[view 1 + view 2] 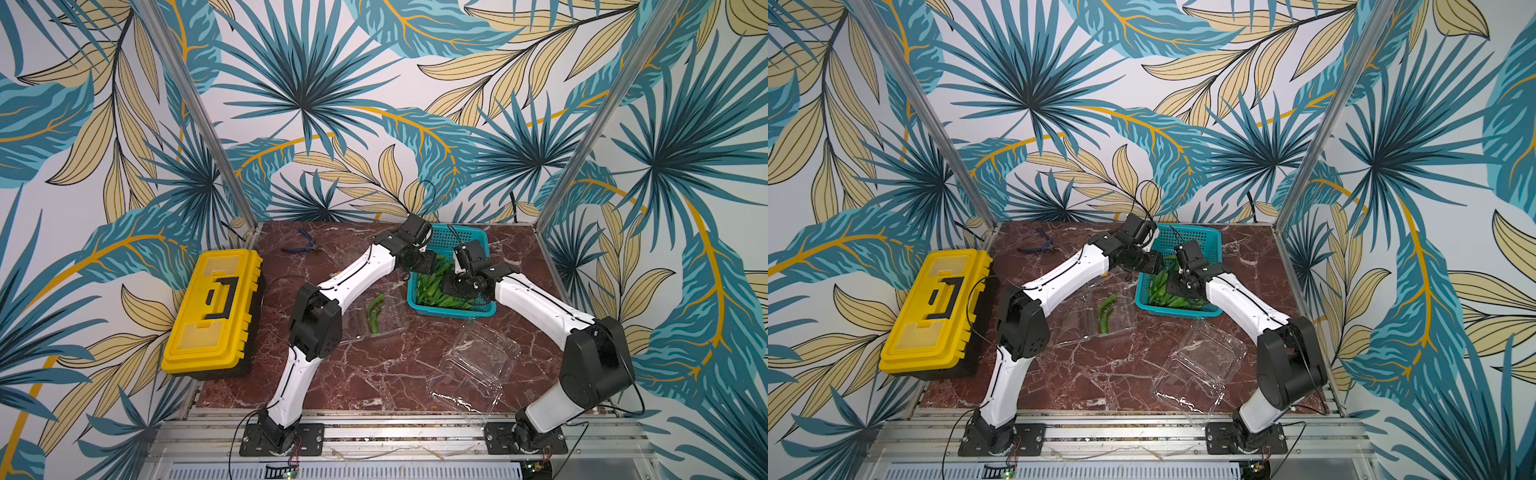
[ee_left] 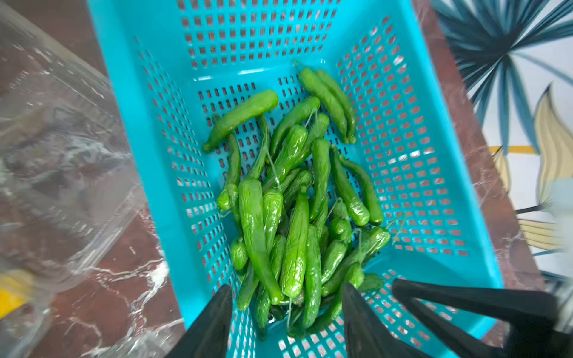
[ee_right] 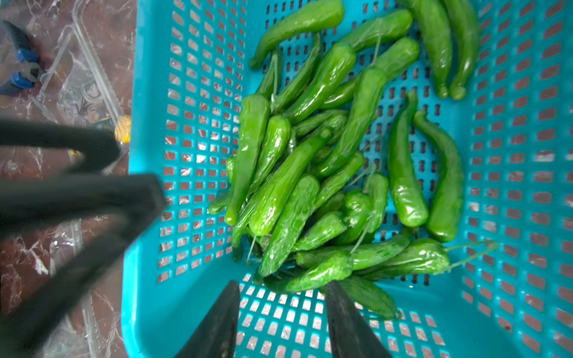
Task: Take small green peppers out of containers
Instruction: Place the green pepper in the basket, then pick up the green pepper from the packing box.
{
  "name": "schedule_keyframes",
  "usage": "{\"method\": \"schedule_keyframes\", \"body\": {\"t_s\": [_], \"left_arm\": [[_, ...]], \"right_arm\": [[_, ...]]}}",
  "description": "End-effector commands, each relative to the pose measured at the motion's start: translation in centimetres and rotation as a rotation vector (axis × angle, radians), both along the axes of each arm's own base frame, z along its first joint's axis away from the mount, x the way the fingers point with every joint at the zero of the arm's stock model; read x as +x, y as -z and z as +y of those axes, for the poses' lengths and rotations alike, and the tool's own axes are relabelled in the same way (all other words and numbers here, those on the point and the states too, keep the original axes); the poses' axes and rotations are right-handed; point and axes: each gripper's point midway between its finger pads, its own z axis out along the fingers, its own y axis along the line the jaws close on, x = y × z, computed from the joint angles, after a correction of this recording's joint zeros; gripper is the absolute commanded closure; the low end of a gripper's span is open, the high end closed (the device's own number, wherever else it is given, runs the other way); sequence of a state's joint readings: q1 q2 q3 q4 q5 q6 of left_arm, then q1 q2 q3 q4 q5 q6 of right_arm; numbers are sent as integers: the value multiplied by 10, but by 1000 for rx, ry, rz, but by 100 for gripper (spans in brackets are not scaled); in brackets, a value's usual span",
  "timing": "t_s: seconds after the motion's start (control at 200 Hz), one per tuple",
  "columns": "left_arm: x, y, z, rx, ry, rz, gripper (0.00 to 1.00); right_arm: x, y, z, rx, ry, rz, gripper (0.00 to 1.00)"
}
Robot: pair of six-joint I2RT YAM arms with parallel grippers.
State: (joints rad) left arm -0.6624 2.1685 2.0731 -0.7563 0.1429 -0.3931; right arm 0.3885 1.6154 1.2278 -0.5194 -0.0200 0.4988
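Aluminium rail (image 1: 395, 432) is running along the front edge, nearest the top camera, carrying the left arm (image 1: 353, 274) and right arm (image 1: 536, 299).

Count: two arms, two pincers, two clear containers, one teal basket (image 1: 453, 311), one yellow toolbox (image 1: 212, 311), one pair of pliers (image 1: 301, 245).

Both arms are reaching over the basket. Left pincer (image 2: 286, 286) is hanging above the heap with its jaws apart, gripping nothing. Right pincer (image 3: 282, 283) is likewise hanging with its jaws spread and empty, just beside the left one.

Small green peppers (image 2: 294, 217) are mostly lying heaped in the basket, roughly twenty, exact count unclear. Two or three more peppers (image 1: 375, 313) are lying in the left-side container (image 1: 361, 328), which is sitting open beside the basket. Right-side container (image 1: 473, 365) is lying open and empty, reaching to the front edge.

Surface: the table (image 1: 374, 374) is showing red-brown marble with white veins. Leaf-pattern wallpaper is covering the walls; two metal posts (image 1: 199, 112) (image 1: 598, 116) are rising from the back corners.

Toolbox is sitting at the left edge, pliers near the back edge. Bare marble is lying open at centre front, between the arms.
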Motion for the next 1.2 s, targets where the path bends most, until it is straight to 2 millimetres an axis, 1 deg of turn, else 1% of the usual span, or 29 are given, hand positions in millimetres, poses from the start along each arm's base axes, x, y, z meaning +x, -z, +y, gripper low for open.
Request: {"method": "schedule_keyframes", "body": {"t_s": [0.0,0.04,0.1,0.17,0.225,0.28,0.29,0.295,0.361,0.426,0.506,0.561,0.626,0.776,0.891,0.991,1.031,1.102,1.147,1.192], "left_arm": [[-2,-49,16,-113,-50,-80,42],[-2,-54,27,-140,-85,-95,41],[-2,-61,48,-182,-156,-116,40],[-2,-61,79,-202,-257,-125,38],[-2,-50,105,-177,-339,-113,38],[-4,-35,130,-146,-410,-92,37],[-3,-36,135,-146,-427,-94,37],[-4,-30,137,-137,-432,-85,37],[-7,-9,170,-106,-524,-43,37],[-13,11,193,-80,-581,16,37],[-20,25,213,-65,-620,69,37],[-24,30,219,-60,-630,79,37],[-27,32,222,-52,-629,82,37],[-33,35,222,-41,-620,94,36],[-35,35,223,-39,-619,95,36],[-35,31,223,-39,-615,84,36],[-34,29,223,-41,-614,78,36],[-33,28,222,-45,-604,76,37],[-33,26,219,-48,-587,77,36],[-32,23,216,-54,-566,75,36]], "right_arm": [[-7,-5,33,35,-113,-33,53],[-10,-9,47,40,-163,-56,52],[-17,-16,70,47,-243,-86,52],[-26,-18,97,49,-346,-103,51],[-34,-14,117,70,-431,-76,51],[-42,-1,135,82,-510,-9,51],[-44,2,139,81,-525,3,51],[-44,3,140,82,-531,10,51],[-54,22,159,88,-615,100,51],[-64,38,178,95,-688,168,51],[-67,56,191,67,-725,227,50],[-69,67,196,54,-746,266,49],[-69,78,198,26,-750,306,49],[-74,100,202,-19,-768,368,49],[-75,117,191,-142,-753,396,49],[-75,124,185,-210,-741,392,53],[-75,126,184,-226,-737,390,56],[-74,129,182,-242,-726,385,70],[-73,127,182,-241,-725,378,78],[-70,121,183,-236,-725,351,86]]}}
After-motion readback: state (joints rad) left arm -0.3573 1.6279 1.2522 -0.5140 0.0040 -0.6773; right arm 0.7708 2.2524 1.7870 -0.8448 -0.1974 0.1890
